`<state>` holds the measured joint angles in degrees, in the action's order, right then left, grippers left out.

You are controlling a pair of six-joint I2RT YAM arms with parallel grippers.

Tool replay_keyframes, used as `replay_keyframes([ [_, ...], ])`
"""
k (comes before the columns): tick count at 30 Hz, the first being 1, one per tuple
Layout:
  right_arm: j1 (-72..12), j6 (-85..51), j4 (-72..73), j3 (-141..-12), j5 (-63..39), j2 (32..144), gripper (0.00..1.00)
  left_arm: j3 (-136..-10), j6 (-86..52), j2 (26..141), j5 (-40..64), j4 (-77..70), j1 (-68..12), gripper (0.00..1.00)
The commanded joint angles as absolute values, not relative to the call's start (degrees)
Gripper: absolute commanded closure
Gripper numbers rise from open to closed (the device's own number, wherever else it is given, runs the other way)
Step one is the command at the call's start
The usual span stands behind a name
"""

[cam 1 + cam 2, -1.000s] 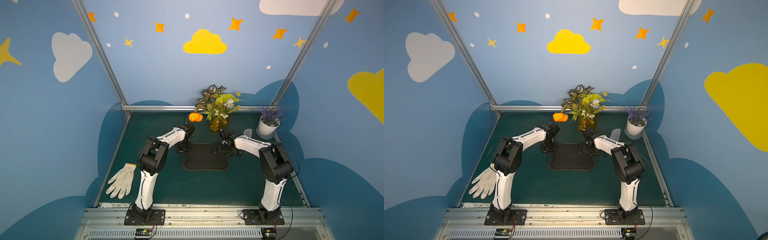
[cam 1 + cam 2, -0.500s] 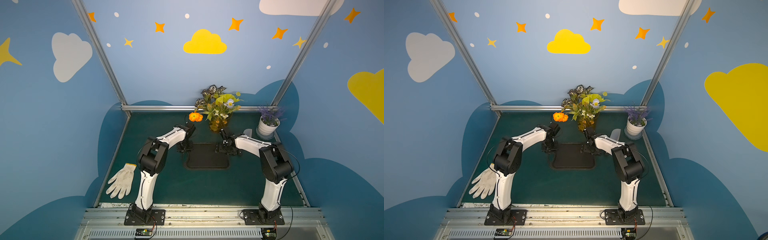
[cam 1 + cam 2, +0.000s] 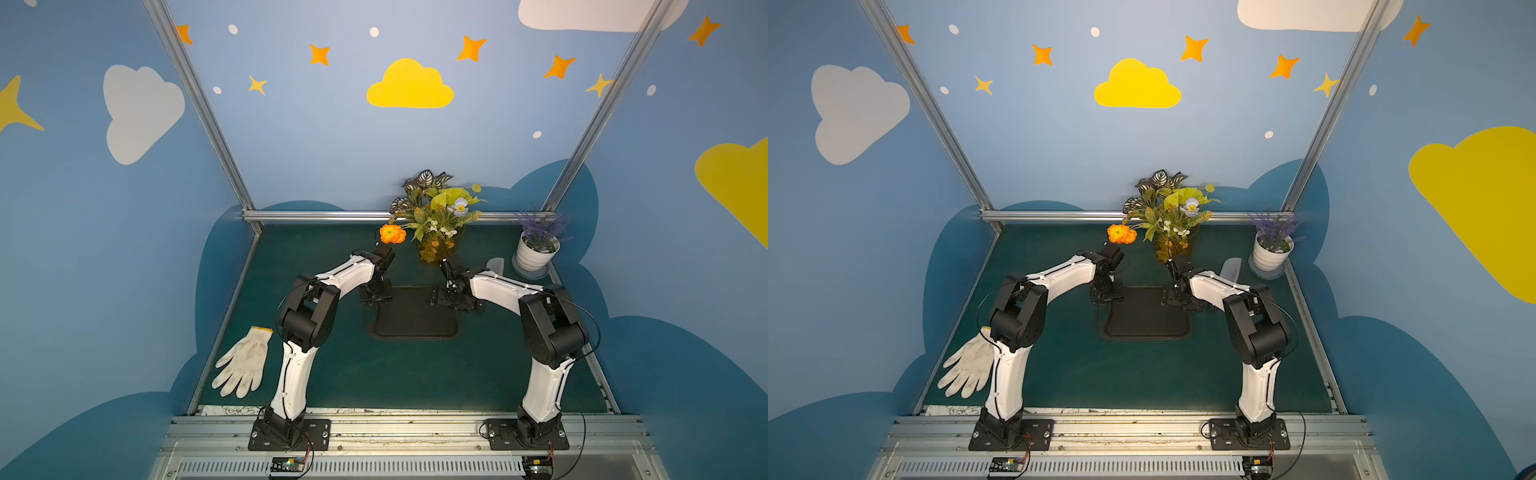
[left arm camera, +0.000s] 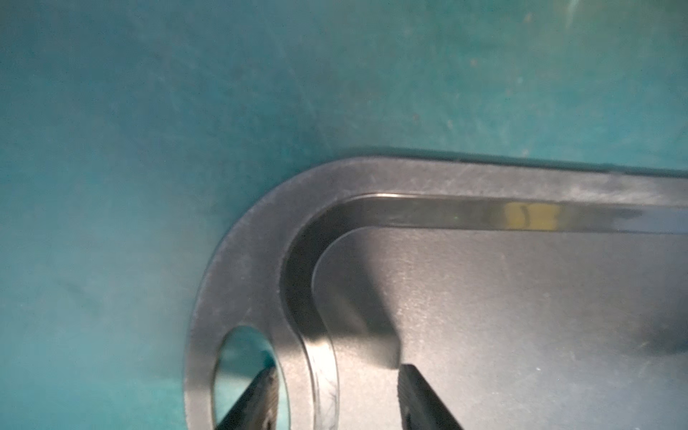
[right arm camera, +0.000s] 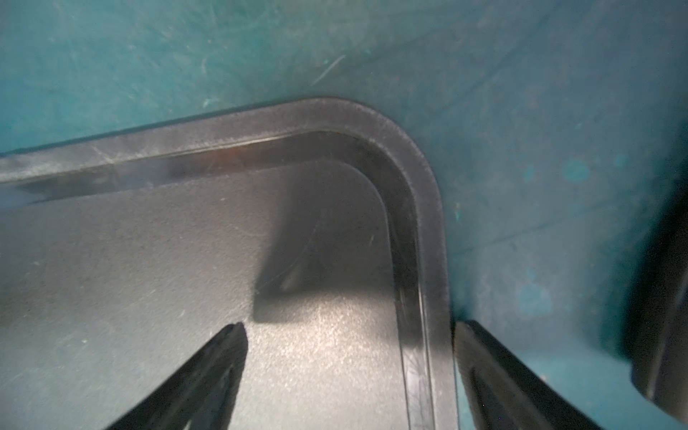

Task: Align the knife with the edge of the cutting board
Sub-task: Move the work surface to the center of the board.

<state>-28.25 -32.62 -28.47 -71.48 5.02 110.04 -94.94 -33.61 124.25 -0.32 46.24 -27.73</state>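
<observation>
The black cutting board (image 3: 415, 320) (image 3: 1146, 320) lies flat mid-table, its handle hole (image 4: 238, 357) at the left end. My left gripper (image 3: 376, 293) (image 4: 337, 387) is open over the far-left corner, one finger (image 4: 260, 402) in the hole and one on the board face (image 4: 521, 316). My right gripper (image 3: 455, 299) (image 5: 350, 327) stands open astride the far-right rim (image 5: 428, 260), one finger over the board and one over the mat. The knife's grey blade (image 3: 496, 264) (image 3: 1232, 266) shows behind my right forearm, which hides its handle.
A white glove (image 3: 243, 368) lies at the near left. A vase of flowers (image 3: 436, 224) with an orange bloom (image 3: 392, 234) stands just behind the grippers, and a white pot of lavender (image 3: 536, 253) at the back right. A dark shape (image 5: 662, 298) lies beside the board's corner.
The left gripper's jaws have spread apart over the board's corner. Both arms and the board have hardly moved.
</observation>
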Motion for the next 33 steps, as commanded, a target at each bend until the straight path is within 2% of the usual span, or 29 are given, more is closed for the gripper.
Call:
replay_keyframes([
  [1, -28.5, -33.7, -25.6, -69.2, 2.7, 111.7, 0.08, -96.6, -32.9, 124.7, -0.3, 45.8, -27.2, 0.4],
  [14, -28.6, -36.0, -23.7, -67.4, 3.5, 110.9, 0.08, -98.6, -30.3, 121.3, -0.8, 46.6, -27.0, 0.09],
  [19, -28.6, -36.8, -23.4, -66.3, 4.3, 109.6, 0.08, -98.6, -30.0, 118.9, -0.9, 46.8, -27.0, 0.0],
  [33, -29.6, -37.8, -22.3, -64.4, 4.4, 108.8, 0.08, -98.1, -28.1, 112.1, -0.7, 48.2, -27.0, 0.0],
])
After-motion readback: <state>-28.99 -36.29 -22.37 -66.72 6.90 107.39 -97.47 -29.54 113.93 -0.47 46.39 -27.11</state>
